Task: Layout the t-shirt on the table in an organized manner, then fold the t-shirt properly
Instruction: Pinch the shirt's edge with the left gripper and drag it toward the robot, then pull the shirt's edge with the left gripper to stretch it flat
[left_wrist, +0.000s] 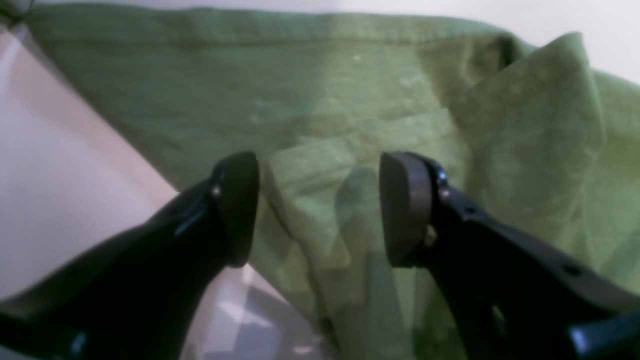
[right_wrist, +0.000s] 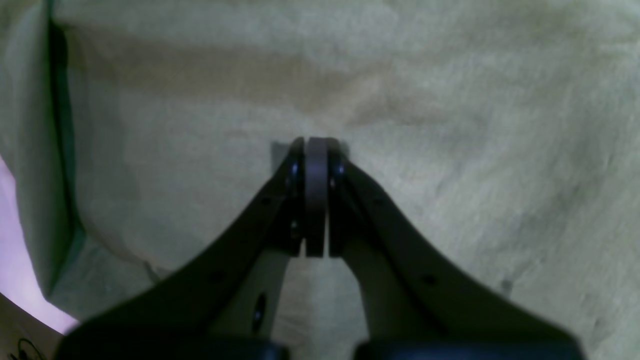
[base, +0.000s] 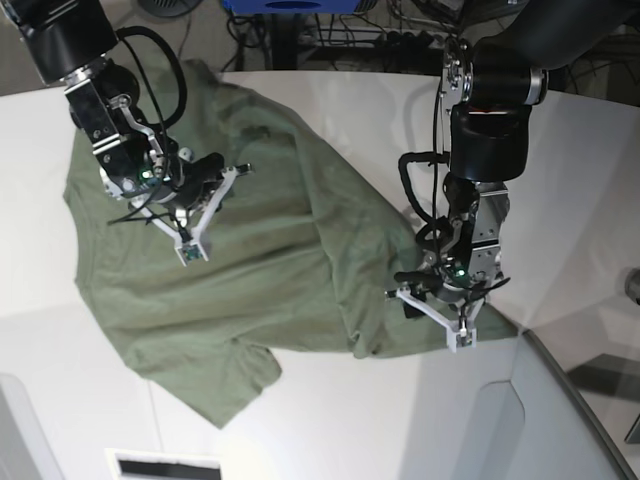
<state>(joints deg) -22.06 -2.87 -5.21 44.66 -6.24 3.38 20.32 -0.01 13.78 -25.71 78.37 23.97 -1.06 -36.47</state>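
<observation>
White table carrying the olive t-shirt, spread crumpled across its middle, one side folded over near the front edge. Left gripper, jaws wide, rests on that fold; right gripper, jaws pressed together, on the chest. Cables beyond.

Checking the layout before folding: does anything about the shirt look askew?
Yes. The t-shirt lies crooked on the table, and its edge by the left gripper is bunched and folded over rather than flat.
</observation>
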